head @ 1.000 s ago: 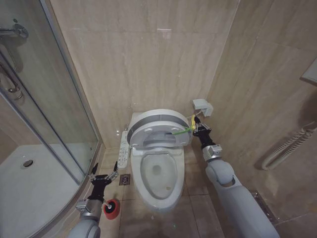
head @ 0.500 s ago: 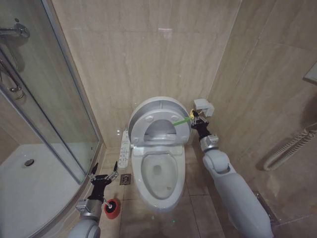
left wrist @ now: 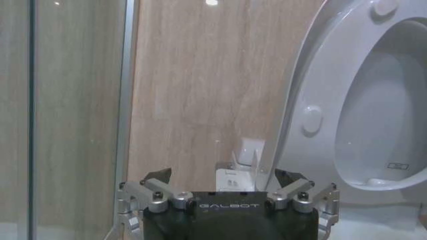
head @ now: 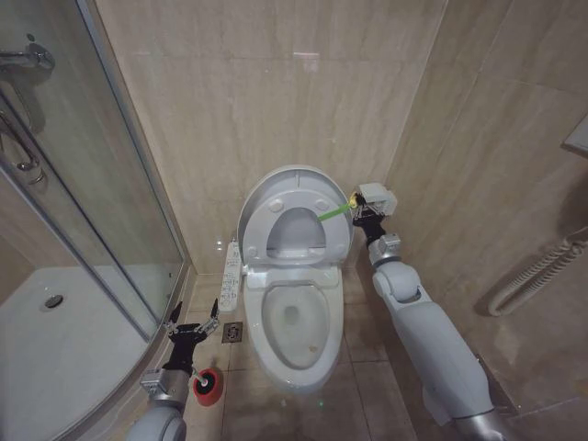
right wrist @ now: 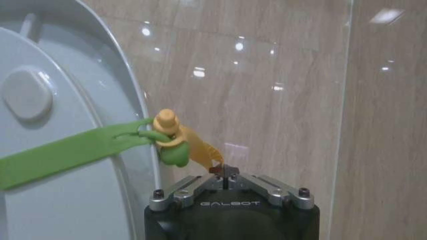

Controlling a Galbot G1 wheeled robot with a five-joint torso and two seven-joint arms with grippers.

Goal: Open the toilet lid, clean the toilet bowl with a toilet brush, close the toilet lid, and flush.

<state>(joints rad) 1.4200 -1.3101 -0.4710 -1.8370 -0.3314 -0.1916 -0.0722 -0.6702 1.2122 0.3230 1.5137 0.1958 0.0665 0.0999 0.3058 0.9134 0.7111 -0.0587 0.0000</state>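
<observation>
Head view, left: the left gripper (head: 193, 326) hovered, fingers spread, above the red-cupped toilet brush (head: 207, 387) on the floor.
Centre: glossy white oval toilet lid (head: 292, 220) stood raised over the white ceramic toilet bowl (head: 296, 322).
Right: the right gripper (right wrist: 225, 174) pinched the lid's green-and-yellow strap (right wrist: 113, 145).
Risk: released short of balance, the lid could slam down.

A glass shower door (head: 110, 184) stands at the left, with a white shower tray (head: 55, 340) behind it. A floor drain (head: 231, 332) lies near. A white coiled cord (head: 537, 271) hangs on the right wall.
</observation>
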